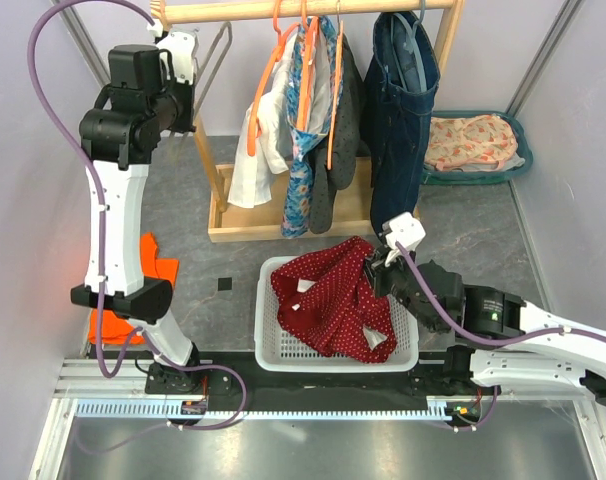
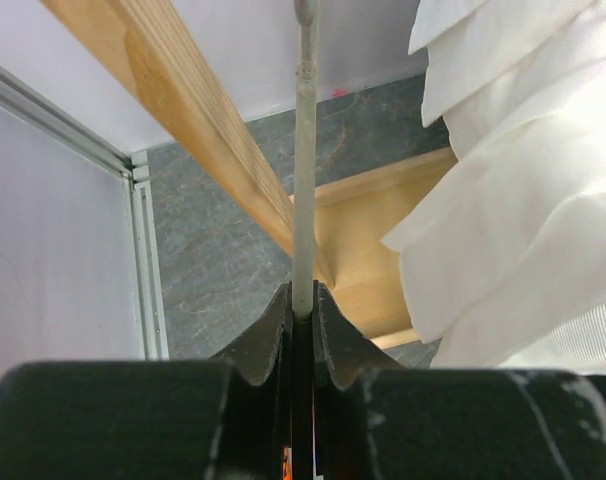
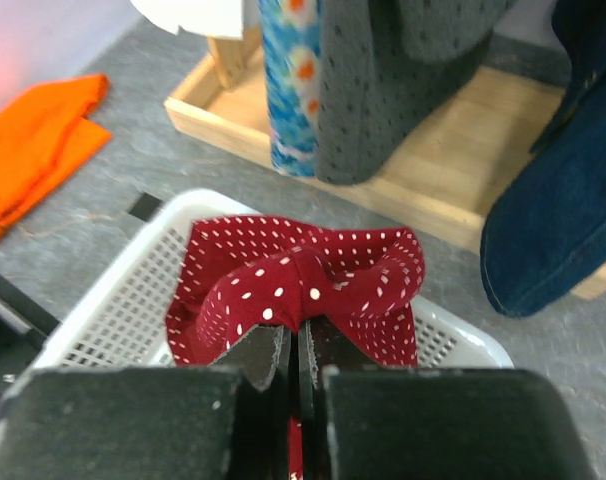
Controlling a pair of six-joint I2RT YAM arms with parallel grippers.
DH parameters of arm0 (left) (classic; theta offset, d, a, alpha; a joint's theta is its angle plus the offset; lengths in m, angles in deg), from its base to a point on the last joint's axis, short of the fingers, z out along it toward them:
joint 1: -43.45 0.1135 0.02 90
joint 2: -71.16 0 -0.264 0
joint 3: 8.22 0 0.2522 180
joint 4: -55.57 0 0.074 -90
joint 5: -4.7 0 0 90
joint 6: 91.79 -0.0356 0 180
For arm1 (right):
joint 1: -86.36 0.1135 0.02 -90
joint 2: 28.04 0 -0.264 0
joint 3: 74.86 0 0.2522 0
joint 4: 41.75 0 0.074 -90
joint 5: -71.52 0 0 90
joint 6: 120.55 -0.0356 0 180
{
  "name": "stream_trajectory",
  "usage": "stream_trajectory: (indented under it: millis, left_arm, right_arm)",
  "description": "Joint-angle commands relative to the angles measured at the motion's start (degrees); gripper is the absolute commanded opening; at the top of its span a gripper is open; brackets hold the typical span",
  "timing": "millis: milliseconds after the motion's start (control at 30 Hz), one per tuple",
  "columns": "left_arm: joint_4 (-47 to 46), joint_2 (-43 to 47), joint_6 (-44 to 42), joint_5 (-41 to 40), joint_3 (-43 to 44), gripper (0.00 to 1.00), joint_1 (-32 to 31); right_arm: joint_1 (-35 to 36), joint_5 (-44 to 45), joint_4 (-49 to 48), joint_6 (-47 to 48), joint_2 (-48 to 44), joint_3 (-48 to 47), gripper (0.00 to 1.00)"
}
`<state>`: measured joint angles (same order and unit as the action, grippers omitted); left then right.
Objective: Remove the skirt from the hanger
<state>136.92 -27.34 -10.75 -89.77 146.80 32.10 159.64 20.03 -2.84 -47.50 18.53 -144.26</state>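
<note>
The red skirt [image 1: 333, 300] with white dots lies bunched in the white basket [image 1: 267, 340], also seen as the skirt [image 3: 283, 280] in the right wrist view. My right gripper [image 1: 379, 268] is shut on a fold at the skirt's right edge, the jaws [image 3: 298, 330] pinching the cloth over the basket [image 3: 113, 310]. A bare grey hanger [image 1: 221, 52] hangs at the left end of the wooden rail [image 1: 313, 9]. My left gripper [image 1: 173, 45], raised high, is shut on the hanger's thin grey bar [image 2: 304, 190], gripper [image 2: 301, 300].
A wooden rack [image 1: 283, 225] carries clothes on orange hangers [image 1: 305, 70] and a denim garment [image 1: 398, 110]. White cloth [image 2: 523, 180] hangs close to the left gripper. A teal tray [image 1: 515, 130] with floral cloth sits at the back right. Orange cloth [image 1: 153, 265] lies at the left.
</note>
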Motion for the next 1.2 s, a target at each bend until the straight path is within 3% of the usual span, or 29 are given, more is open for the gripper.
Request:
stream_trajectory:
  millis: [0,333,900,1167]
  left_arm:
    - [-4.9,-0.7,2.5,-1.0,3.4,0.02,0.0]
    - [-12.8,-0.8,3.1,-1.2,3.4,0.02,0.0]
    - [-18.9,-9.2,-0.1,-5.5,6.8,0.02,0.0]
    - [-18.8,-7.8,0.1,-7.0,1.5,0.02,0.0]
  right_arm:
    - [0.1,3.7,-2.6,-1.9,-0.2,4.0,0.0]
    - [0.2,0.6,-10.0,-6.4,3.9,14.1,0.0]
    - [0.1,-2.9,-13.6,-10.1,3.9,18.1,0.0]
    - [0.0,-3.2,-13.5,-10.2,3.2,18.2,0.0]
